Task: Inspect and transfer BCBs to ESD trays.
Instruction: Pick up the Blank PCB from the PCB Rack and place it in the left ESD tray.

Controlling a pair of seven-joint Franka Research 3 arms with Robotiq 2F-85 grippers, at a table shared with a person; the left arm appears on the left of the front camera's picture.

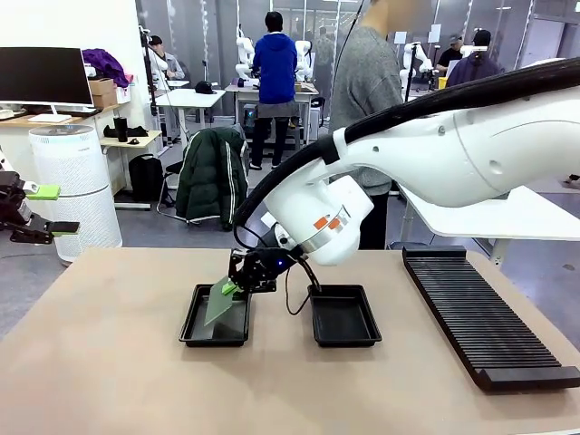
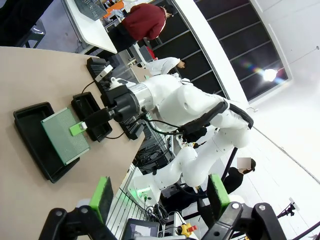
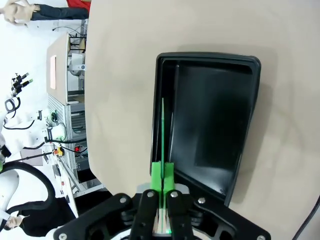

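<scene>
Over the left ESD tray (image 1: 192, 328) in the front view, the right gripper (image 1: 232, 287) is clamped on a tilted BCB (image 1: 217, 306). Left wrist view: left gripper (image 2: 160, 197) gaping wide, holding nothing. Right wrist view: BCB edge-on, just above the tray floor.

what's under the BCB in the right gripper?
The left ESD tray: its glossy black floor looks bare around the tilted BCB clamped in the right gripper. The strip of floor directly beneath the board is covered, so unconfirmed.
</scene>
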